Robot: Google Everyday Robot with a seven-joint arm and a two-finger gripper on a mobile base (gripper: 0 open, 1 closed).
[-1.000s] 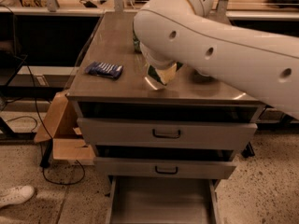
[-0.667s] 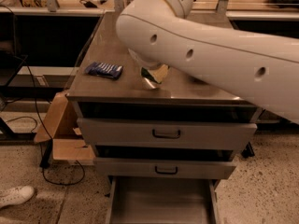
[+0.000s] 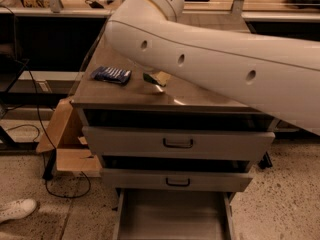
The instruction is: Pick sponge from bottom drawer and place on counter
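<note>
Arm (image 3: 210, 64) spans the view diagonally, lower right to upper left, with the gripper beneath its upper-left end.

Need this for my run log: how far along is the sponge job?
Done: the sponge is out of the bottom drawer, which stands open with a bare floor. In hand: the sponge is down at the counter, beside the blue packet. The gripper at the end of the arm is still closed on the sponge. Left: probably letting go and backing away.
</note>
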